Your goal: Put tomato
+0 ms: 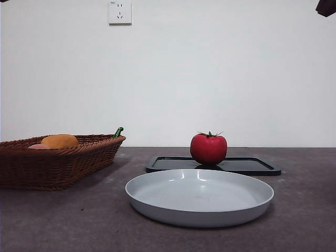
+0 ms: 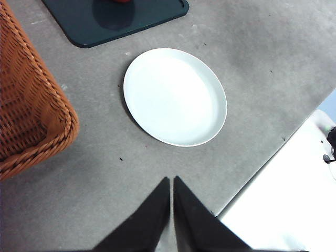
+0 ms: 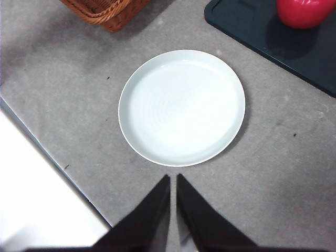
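The glossy red tomato (image 1: 208,148) with a dark green stem stands upright on a black tray (image 1: 247,166) behind the pale grey plate (image 1: 199,197). The right wrist view catches part of the tomato (image 3: 304,11) on the tray (image 3: 294,47), beyond the plate (image 3: 181,107). My right gripper (image 3: 172,181) hangs shut above the table's near edge, well short of the plate. My left gripper (image 2: 171,182) is also shut and high over the table, with the plate (image 2: 174,96) ahead of it. Neither holds anything.
A brown wicker basket (image 1: 58,160) stands at the left, holding an orange fruit (image 1: 60,140), a pale pink fruit (image 1: 39,146) and something with a green stem (image 1: 118,132). The basket's corner (image 2: 31,121) lies near the left gripper. A wall socket (image 1: 119,11) is behind.
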{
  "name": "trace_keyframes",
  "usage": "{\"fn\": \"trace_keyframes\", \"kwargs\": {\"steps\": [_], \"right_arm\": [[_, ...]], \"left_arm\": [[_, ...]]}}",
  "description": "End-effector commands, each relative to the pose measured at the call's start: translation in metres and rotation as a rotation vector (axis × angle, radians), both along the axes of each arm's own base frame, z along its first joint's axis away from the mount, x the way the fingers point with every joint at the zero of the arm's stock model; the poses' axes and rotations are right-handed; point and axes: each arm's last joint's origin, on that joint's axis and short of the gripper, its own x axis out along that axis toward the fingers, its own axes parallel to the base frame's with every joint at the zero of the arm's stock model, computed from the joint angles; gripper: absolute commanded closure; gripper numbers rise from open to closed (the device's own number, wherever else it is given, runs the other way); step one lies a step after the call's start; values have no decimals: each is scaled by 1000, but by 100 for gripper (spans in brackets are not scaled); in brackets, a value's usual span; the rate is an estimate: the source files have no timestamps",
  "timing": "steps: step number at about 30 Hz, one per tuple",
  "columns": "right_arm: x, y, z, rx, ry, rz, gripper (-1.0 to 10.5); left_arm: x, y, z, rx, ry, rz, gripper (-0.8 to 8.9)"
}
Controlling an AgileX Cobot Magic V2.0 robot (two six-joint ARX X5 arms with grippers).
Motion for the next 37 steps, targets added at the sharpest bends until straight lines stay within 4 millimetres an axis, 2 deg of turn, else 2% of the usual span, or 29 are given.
{"fn": "trace_keyframes", "kwargs": {"steps": [1, 5, 9, 14, 17, 21, 33, 37], "right_arm": [[1, 1, 3, 8, -10, 5, 939], [1, 1, 3, 8, -10, 5, 939], [1, 1, 3, 8, -10, 5, 939], [1, 1, 3, 9, -10, 5, 939], [1, 1, 3, 8, -10, 5, 939], [1, 1, 3, 8, -10, 5, 939], [1, 1, 3, 8, -10, 5, 939], [1, 1, 3, 8, -10, 5, 939]], "left_arm": [[0, 0, 8, -7, -78, -23, 806], [-4, 7, 24, -35, -269, 34, 806], [-11, 21, 41, -25, -564, 215, 806], [-22, 38, 43, 16, -818, 456, 806], [-26, 45, 28, 49, -919, 591, 806], [-29, 50, -5, 72, -983, 701, 806], [-31, 51, -118, 116, -884, 706, 806], [-32, 51, -141, 124, -862, 704, 806]]}}
